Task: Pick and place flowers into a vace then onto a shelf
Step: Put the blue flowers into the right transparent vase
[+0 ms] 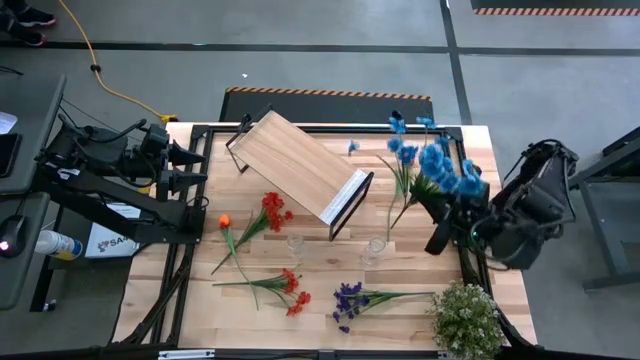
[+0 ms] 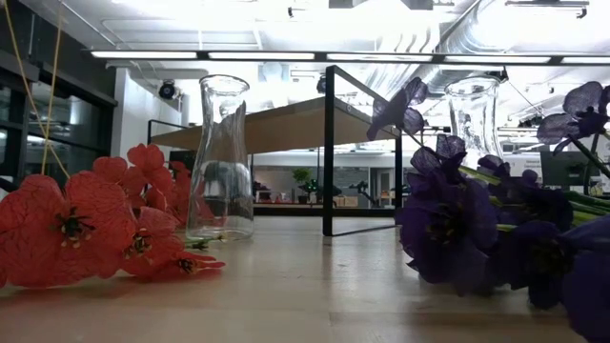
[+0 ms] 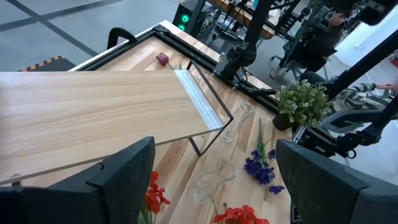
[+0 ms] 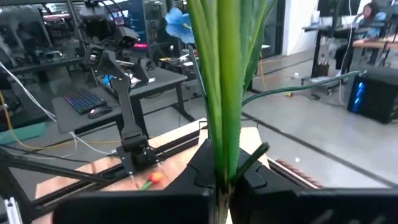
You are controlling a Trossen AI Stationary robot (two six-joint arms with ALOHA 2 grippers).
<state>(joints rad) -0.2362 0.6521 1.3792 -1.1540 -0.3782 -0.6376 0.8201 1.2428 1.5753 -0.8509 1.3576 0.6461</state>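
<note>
Right jaws (image 4: 221,186): clamped on blue flowers (image 1: 440,165), right of frame.
Left jaws (image 3: 214,180): wide, empty.
Advice: lower stems plumb into right vase (image 1: 375,248).

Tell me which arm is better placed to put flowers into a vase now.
Right: its pincer is shut on the blue flowers, near a vase. The left pincer is open and empty, by the table's far-left edge.

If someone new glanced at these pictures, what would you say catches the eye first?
Probably the blue flowers near the table's right edge, their green stems clamped in the right pincer, which is shut on them. Next, the shelf standing askew at the table's far middle, with two empty glass vases in front of it. Red, orange and purple flowers lie scattered along the near side.
</note>
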